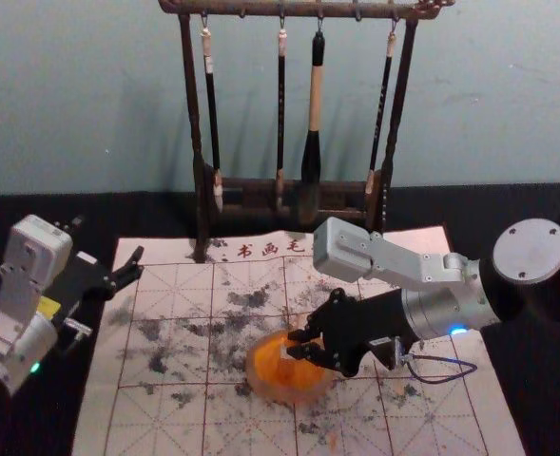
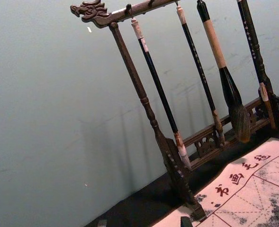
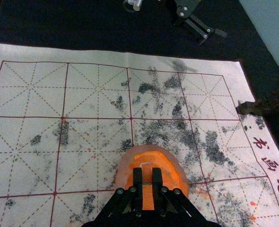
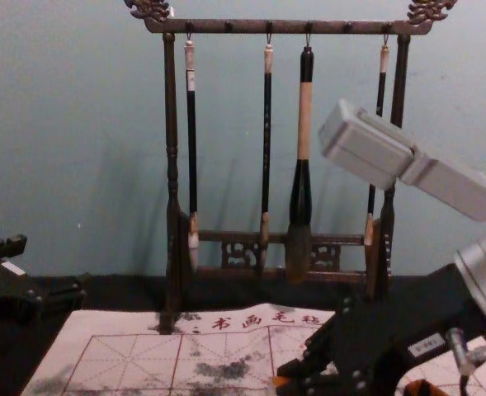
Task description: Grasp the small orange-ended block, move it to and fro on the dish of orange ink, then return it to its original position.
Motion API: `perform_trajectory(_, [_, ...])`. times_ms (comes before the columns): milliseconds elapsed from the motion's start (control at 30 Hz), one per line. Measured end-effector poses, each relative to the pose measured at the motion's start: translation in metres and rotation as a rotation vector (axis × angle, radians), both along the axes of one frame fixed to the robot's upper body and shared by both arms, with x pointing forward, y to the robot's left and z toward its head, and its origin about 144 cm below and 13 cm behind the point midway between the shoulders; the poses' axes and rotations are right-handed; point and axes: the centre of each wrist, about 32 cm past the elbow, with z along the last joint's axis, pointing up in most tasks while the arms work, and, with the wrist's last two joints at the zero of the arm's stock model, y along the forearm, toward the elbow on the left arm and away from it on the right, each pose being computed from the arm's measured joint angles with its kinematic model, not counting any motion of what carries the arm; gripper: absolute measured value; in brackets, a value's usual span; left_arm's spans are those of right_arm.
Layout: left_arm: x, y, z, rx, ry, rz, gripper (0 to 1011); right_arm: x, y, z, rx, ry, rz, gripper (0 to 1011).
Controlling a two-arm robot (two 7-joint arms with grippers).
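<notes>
Right gripper: we are seeing it [image 1: 294, 344] reaching over the dish, its dark, slim fingers closing narrowly around the block.
Block: we are finding this small, straight-edged piece [image 3: 147, 172] sitting between the fingertips, above the dish; we are not managing to tell whether it is touching the ink.
Dish: its rounded, translucent rim [image 1: 253, 380] is curving around bright, uneven orange ink [image 1: 303, 382].
Left gripper: we are seeing it [image 1: 108, 239] idling beside the mat on our left, its fingers standing wide apart.
Mat: pale cloth [image 1: 165, 427] is lying under the dish, carrying red grid lines and mottled grey smudges.
Rack: dark, carved wood with turned posts [image 4: 171, 124] is standing at the back.
Brushes: four [image 4: 192, 148] are hanging there, one thicker, with a dark, tapering bristle head.
</notes>
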Motion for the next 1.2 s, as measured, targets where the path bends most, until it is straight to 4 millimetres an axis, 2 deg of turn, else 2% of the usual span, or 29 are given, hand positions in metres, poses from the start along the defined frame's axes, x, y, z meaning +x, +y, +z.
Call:
perform_trajectory(667, [0.000, 0.000, 0.000, 0.000, 0.000, 0.000, 1001, 0.006, 0.003, 0.000, -0.017, -0.006, -0.025, 88])
perform_trajectory(1200, [0.000, 0.000, 0.000, 0.000, 0.000, 0.000, 1001, 0.002, -0.011, 0.006, -0.033, -0.007, -0.047, 87])
